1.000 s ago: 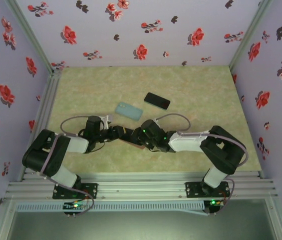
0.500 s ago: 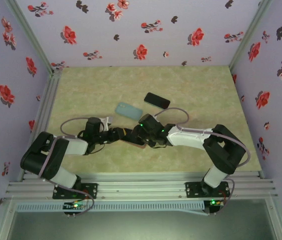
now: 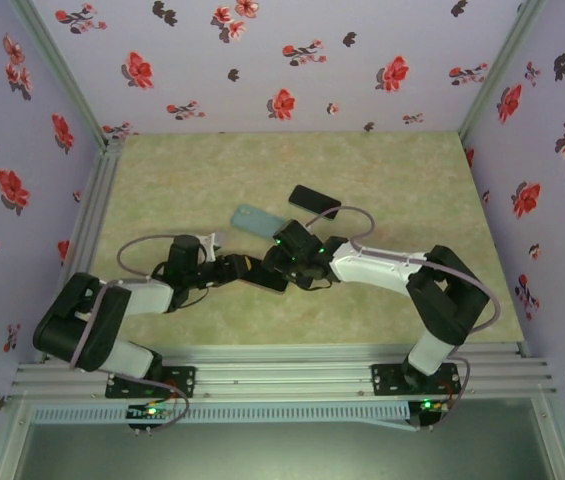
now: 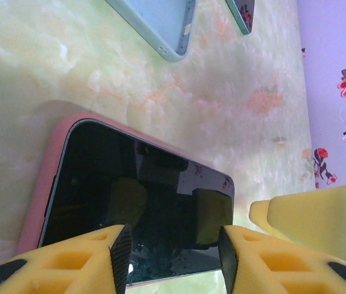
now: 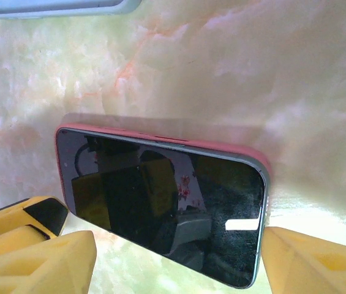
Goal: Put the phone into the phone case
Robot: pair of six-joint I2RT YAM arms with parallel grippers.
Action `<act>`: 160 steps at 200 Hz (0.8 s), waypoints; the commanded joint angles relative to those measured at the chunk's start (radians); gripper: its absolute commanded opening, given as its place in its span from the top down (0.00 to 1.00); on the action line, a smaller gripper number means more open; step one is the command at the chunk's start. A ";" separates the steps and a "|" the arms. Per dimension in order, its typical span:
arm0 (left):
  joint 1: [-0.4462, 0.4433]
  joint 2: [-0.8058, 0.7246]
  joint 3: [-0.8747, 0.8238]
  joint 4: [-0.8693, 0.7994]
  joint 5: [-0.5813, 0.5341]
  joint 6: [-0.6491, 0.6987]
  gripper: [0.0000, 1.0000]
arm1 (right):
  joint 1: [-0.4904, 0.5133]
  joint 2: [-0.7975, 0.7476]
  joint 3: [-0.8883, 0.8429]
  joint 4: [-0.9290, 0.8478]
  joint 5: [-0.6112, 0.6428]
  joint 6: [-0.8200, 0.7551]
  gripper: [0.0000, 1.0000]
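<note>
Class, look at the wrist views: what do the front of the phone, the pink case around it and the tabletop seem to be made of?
Phone front: likely glass, glossy, since it shows sharp reflections.
Pink case: probably soft matte plastic or silicone, with rounded corners and no hard glints.
Tabletop: pale marbled pattern, smooth with a soft sheen. The actual material is unclear.

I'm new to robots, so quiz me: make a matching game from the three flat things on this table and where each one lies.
Things:
1. pink-cased phone
2. light blue case
3. black phone

Places:
A. farthest back on the table
B. nearest the table's front edge
C. in between, left of the farthest thing

Pairs: 1-B; 2-C; 3-A
</note>
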 commanded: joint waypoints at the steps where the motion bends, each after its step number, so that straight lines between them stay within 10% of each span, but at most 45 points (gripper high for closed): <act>1: -0.005 -0.047 -0.002 -0.063 -0.044 0.006 0.54 | -0.008 0.020 0.027 -0.035 -0.011 -0.015 0.27; 97: 0.049 -0.105 0.061 -0.262 -0.141 0.060 0.53 | -0.024 -0.078 -0.098 0.103 -0.001 -0.044 0.28; 160: 0.076 0.020 0.125 -0.228 -0.130 0.077 0.51 | -0.035 -0.163 -0.204 0.163 0.022 -0.096 0.51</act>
